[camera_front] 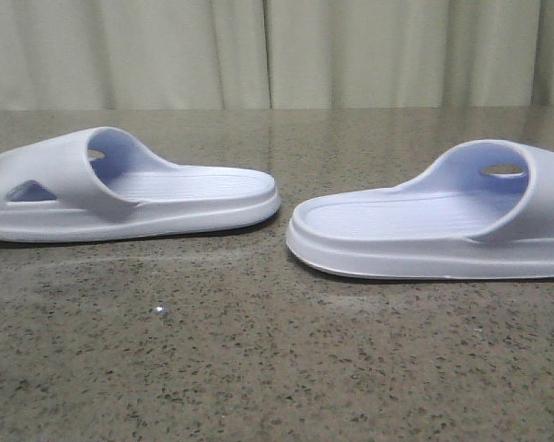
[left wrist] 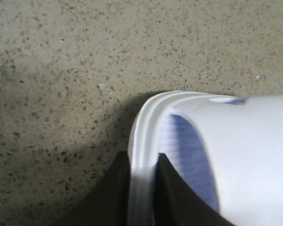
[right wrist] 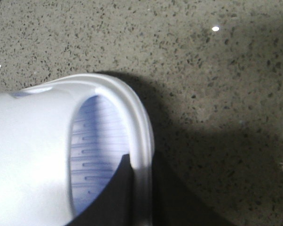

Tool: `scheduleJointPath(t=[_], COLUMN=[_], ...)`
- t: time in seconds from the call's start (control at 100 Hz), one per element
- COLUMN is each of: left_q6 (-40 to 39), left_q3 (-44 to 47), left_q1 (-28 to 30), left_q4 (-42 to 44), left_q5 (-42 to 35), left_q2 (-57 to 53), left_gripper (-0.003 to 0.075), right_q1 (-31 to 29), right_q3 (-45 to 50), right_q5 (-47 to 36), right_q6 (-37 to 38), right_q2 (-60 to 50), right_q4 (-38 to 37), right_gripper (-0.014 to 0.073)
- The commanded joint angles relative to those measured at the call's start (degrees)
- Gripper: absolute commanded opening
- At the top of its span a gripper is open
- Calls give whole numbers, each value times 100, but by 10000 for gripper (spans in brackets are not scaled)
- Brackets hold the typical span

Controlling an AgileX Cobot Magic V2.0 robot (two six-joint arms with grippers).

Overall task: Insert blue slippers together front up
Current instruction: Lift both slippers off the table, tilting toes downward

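Note:
Two pale blue slippers lie sole-down on the speckled stone table. The left slipper (camera_front: 167,198) has its strap at the left edge, and the right slipper (camera_front: 415,230) has its strap at the right edge. Their open heel ends face each other with a small gap between them. In the left wrist view my left gripper (left wrist: 142,156) is shut on the front rim of the left slipper (left wrist: 254,150), one finger under the strap and one outside. My right gripper (right wrist: 141,159) is shut the same way on the right slipper (right wrist: 28,150). Neither gripper shows in the front view.
The speckled brown-grey table (camera_front: 277,368) stretches in front of the slippers and behind them. A pale curtain (camera_front: 277,55) hangs along the back edge of the table.

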Motion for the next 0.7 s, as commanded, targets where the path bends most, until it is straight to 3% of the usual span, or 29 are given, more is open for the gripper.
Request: scheduleJointPath(t=[0.0, 0.25, 0.46, 0.69], left_q6=[51, 51, 28, 436], left_q3=[-219, -296, -296, -296], left_q1=[11, 27, 399, 855], left_q4=[-124, -75, -138, -966], left_q5=[-30, -8, 163, 943], left_q2=[-326, -1046, -1498, -1568], left_gripper=[15, 15, 15, 15], right_q1=[-25, -25, -25, -25], right_q3=[-266, -747, -991, -1006], right_q5=[-133, -74, -283, -206], right_q6=[-71, -71, -61, -379], right_q2=[-70, -319, -781, -1004], right_q4=[160, 300, 649, 1529], right_gripper=[-107, -107, -107, -107])
